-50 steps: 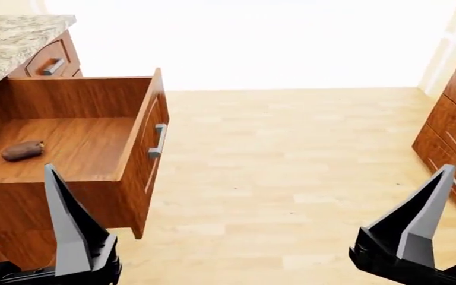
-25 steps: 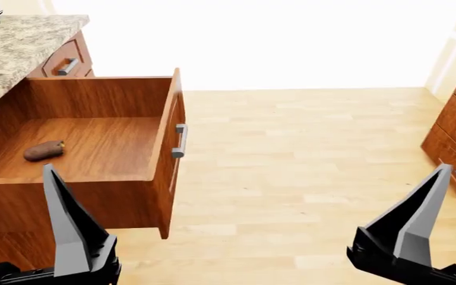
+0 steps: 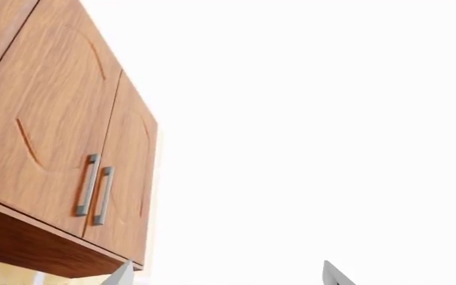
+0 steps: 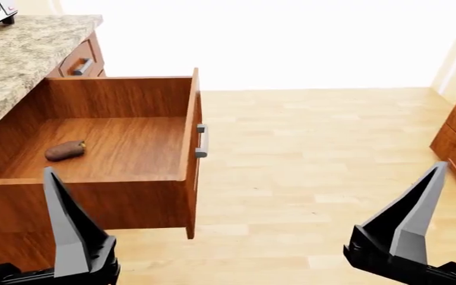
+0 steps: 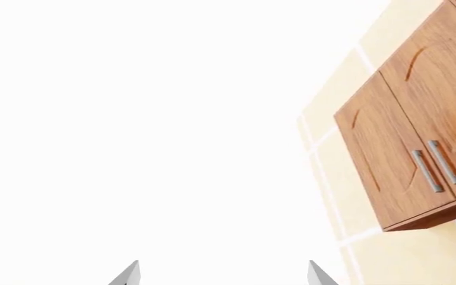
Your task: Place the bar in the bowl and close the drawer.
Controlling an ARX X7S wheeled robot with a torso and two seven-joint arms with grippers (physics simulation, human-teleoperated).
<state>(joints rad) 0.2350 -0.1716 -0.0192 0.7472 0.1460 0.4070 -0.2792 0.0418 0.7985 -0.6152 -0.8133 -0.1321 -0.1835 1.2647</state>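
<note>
Bar: lying loose on floor of open drawer, near its left wall. Bowl: not seen. Left gripper, right gripper: raised, nothing grasped, jaws apparently parted. Bar best approached from above, clearing drawer rim.

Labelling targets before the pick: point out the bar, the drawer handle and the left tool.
bar [image 4: 65,150], head view, middle of the brown lump on the drawer floor.
drawer handle [image 4: 202,141], head view, middle of the grey metal bar on the drawer front.
left tool [image 4: 63,222], head view, on its one visible grey finger.
</note>
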